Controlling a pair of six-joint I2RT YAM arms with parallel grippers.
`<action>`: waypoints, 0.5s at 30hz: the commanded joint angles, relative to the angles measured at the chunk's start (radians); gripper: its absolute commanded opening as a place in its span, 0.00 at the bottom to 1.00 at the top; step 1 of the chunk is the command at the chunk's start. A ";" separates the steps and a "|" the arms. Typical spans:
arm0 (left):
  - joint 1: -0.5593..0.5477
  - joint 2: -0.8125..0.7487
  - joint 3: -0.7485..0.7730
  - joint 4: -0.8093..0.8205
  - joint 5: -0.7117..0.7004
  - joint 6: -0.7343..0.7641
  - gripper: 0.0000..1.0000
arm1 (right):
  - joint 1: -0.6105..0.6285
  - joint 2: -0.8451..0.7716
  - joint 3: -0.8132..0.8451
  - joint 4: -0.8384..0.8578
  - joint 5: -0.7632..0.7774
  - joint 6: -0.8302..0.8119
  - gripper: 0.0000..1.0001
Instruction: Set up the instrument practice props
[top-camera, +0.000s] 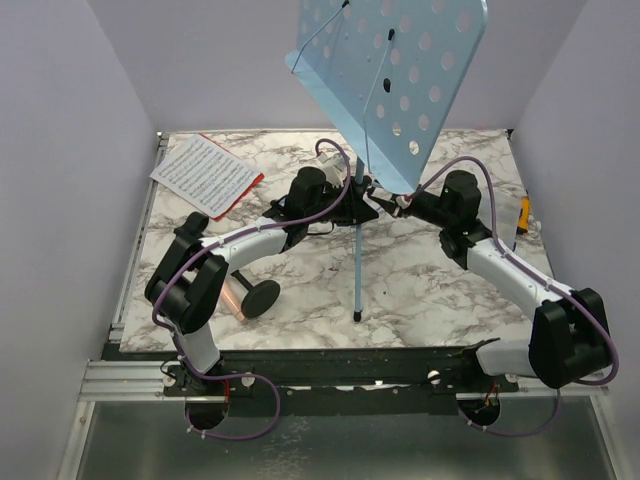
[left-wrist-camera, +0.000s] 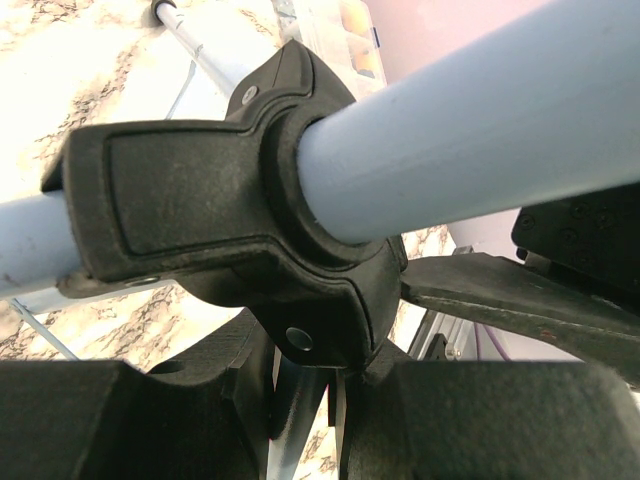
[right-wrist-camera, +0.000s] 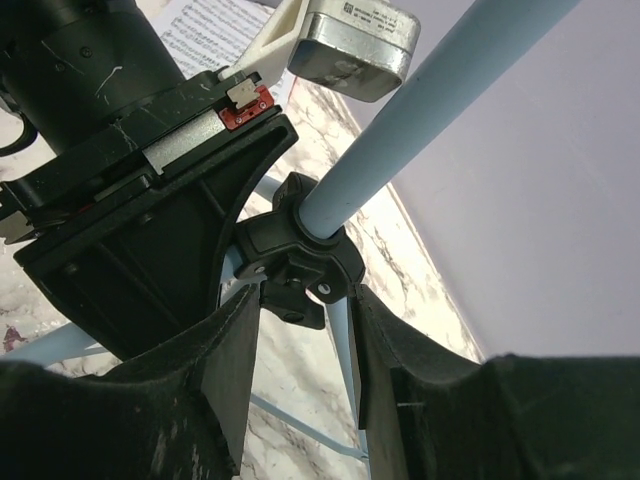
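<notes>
The light blue music stand stands at mid-table, its perforated desk tilted high over the pole. My left gripper is shut on a tripod leg just under the black hub; the leg sits between its fingers. From the right, my right gripper straddles the hub and a blue leg, jaws apart, with marble showing between them. White sheet music lies on a red sheet at the far left. The microphone lies on its side beside its round black base.
Lavender walls close in the marble table on three sides. A small clear box with orange contents sits at the right edge. The left arm's elbow hangs over the microphone. Thin stand braces cross low.
</notes>
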 joint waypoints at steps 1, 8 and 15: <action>0.008 -0.027 -0.016 -0.083 0.041 -0.103 0.00 | -0.001 0.022 0.022 -0.019 -0.028 0.006 0.43; 0.008 -0.022 -0.014 -0.082 0.047 -0.108 0.00 | 0.000 0.043 0.010 0.019 -0.011 0.052 0.46; 0.009 -0.019 -0.014 -0.081 0.047 -0.108 0.00 | -0.001 0.097 0.045 0.062 0.055 0.250 0.28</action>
